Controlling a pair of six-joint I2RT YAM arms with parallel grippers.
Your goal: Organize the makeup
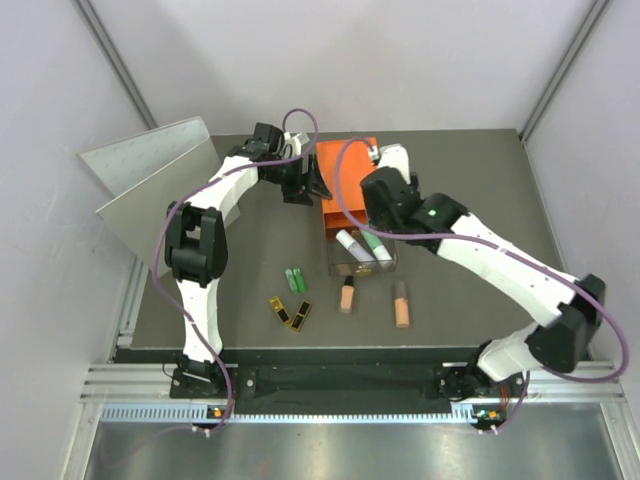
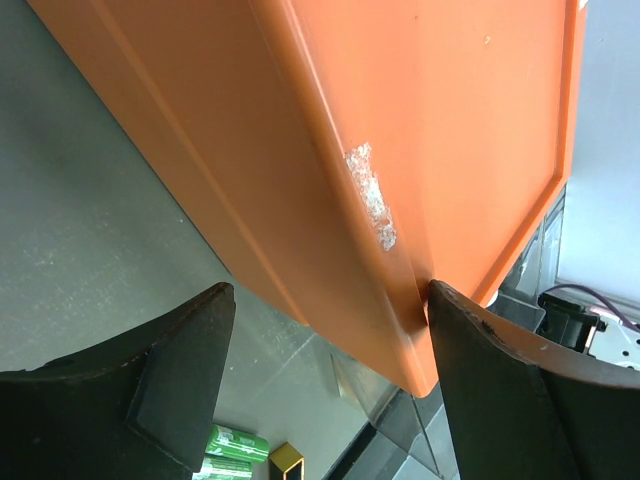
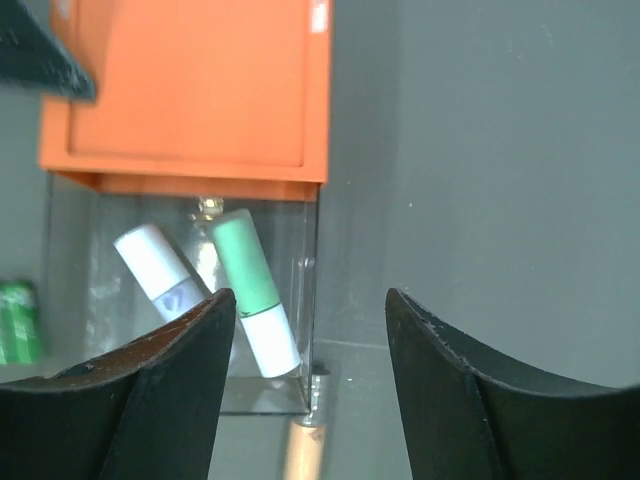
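Green-and-white stick (image 3: 253, 295) and white stick (image 3: 163, 277) lie slanted in the clear drawer (image 3: 308, 300) pulled from the orange box (image 1: 338, 185). Right end effector (image 3: 310, 330) hovers above, spread and empty. Left end effector (image 2: 325, 330), spread wide, straddles the box's corner. Remaining makeup (image 1: 296, 279) lies loose on the table (image 1: 470, 190).

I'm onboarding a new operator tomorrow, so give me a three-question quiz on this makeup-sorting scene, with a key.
1. True or false: the clear drawer of the orange box is pulled out.
2. How many sticks lie in that drawer? A) none B) two C) four
3. Which gripper has its fingers on either side of the orange box's edge?

Key
1. True.
2. B: the white stick and the green stick.
3. The left gripper, jaws wide; the right gripper hangs open above the drawer, holding nothing. The green tubes, the black-gold cases and the peach bottles lie on the table.
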